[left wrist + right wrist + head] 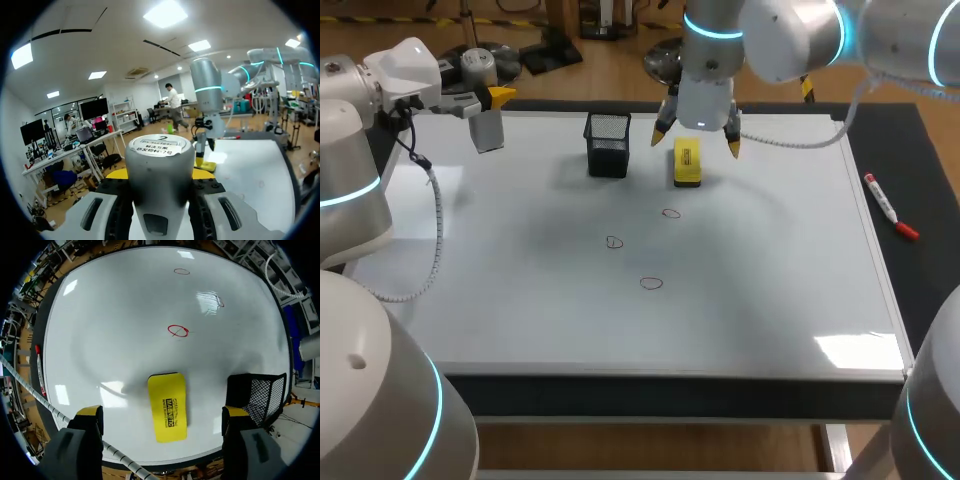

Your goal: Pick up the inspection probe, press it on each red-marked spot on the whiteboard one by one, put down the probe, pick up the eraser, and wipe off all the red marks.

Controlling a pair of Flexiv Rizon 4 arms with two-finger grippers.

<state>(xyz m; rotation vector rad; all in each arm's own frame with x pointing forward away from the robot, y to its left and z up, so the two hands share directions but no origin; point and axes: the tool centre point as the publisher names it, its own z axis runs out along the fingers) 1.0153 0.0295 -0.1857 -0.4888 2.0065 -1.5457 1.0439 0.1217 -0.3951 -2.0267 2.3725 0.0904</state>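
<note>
At the 12 o'clock edge of the whiteboard [520, 300], the right hand [698, 138] hangs directly above the eraser [167, 406]. Its fingers are spread wide, one on each side of the block and neither touching, so it has hold of nothing. The left hand [160, 176] is at the board's 10 o'clock corner, closed on the probe [488, 129] from both sides and holding it clear of the board. Progress, as judged: the right hand's position over the eraser suggests the pressing step is over, though the pictures give no proof of it. The probe is not put down, the eraser is not picked up, and wiping is not begun. All three red marks [651, 283] show as thin, intact ovals near the board's middle, strung from 6 toward 7 o'clock of the eraser and well apart from each other. That leaves the probe put-down, the eraser grasp and the full wipe to do. Eraser: a flat yellow block with rounded corners and black print on top, lying flat with its long axis running 12 to 6 o'clock. It should be an easy pinch across the short sides. A black mesh holder [608, 143] stands just beside it at 9 o'clock, close to one finger, so there is a collision risk on descent. Probe: a grey cylinder with a round white label on its end. A red marker [890, 205] lies off the board at 3 o'clock, on the dark surface [920, 150].
</note>
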